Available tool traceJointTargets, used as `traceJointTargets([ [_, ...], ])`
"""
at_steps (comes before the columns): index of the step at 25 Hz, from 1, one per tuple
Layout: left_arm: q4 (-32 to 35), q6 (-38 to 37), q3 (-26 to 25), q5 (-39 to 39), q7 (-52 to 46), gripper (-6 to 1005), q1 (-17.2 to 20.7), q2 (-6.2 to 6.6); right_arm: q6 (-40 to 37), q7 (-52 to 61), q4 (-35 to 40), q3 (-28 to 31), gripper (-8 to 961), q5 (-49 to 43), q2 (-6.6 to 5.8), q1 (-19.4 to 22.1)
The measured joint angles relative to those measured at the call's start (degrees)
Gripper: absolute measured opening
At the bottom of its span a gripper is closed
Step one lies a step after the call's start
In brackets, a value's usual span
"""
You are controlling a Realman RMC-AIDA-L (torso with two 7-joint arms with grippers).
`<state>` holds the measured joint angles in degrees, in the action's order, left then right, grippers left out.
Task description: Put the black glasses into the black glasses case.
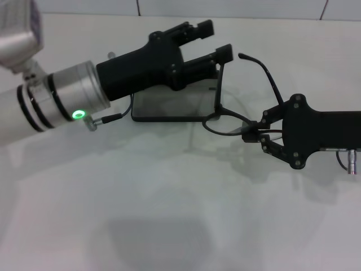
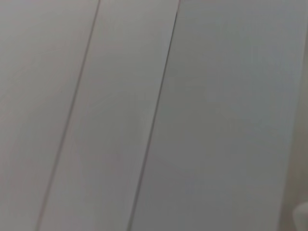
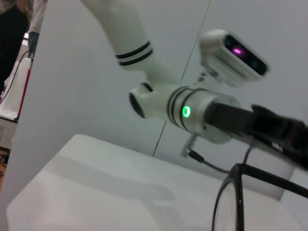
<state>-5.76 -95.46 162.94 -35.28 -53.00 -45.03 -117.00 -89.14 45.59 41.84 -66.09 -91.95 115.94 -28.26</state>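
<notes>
Black glasses [image 1: 240, 99]: being held off the white table [image 1: 169, 214] at about 3 o'clock of the case, one lens rim being pinched by the right gripper [image 1: 252, 134], temple arms unfolded and pointing toward 12 o'clock.
Right gripper: being kept pressed together on the frame, reaching in from 3 o'clock.
Black glasses case [image 1: 169, 107]: being largely covered by the left arm; only a flat dark slab is being shown, so whether its lid is open cannot be told.
Left gripper [image 1: 211, 40]: being held spread above the case's 1 o'clock corner, its lower finger touching or just beside a temple arm.
Risk: the unfolded temples are probably being left too wide for the case; a snag on the left finger would twist the frame out of the thin pinch.
Hidden: the left wrist view is being filled by plain wall; in the right wrist view only part of the frame is being shown.
</notes>
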Motion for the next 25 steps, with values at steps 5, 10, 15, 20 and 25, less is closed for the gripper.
traceJointTargets([
  [5,-5.4,0.2,0.0,4.8,-9.3,722,-4.6,-1.21,-0.6,-6.8,-1.3,0.0,112,2.1,-0.01,0.3],
  [10,-5.4,0.4,0.0,8.8,-10.2,719,-6.3,-1.6,-1.3,-9.8,-1.7,0.1,112,2.9,-0.01,0.6],
  [15,-5.5,1.5,0.1,12.9,-11.5,717,-8.3,-2.29,-1.4,-10.7,-1.7,0.1,112,2.9,-0.01,0.7],
  [20,-5.5,1.5,0.0,11.5,-11.7,716,-8.3,-2.4,-1.5,-11.8,-1.8,0.1,113,3.0,-0.05,1.3],
  [25,-5.7,1.5,0.0,8.2,-11.7,717,-6.5,-1.67,-8.7,-18.7,-1.7,2.9,113,4.9,-0.38,4.9],
])
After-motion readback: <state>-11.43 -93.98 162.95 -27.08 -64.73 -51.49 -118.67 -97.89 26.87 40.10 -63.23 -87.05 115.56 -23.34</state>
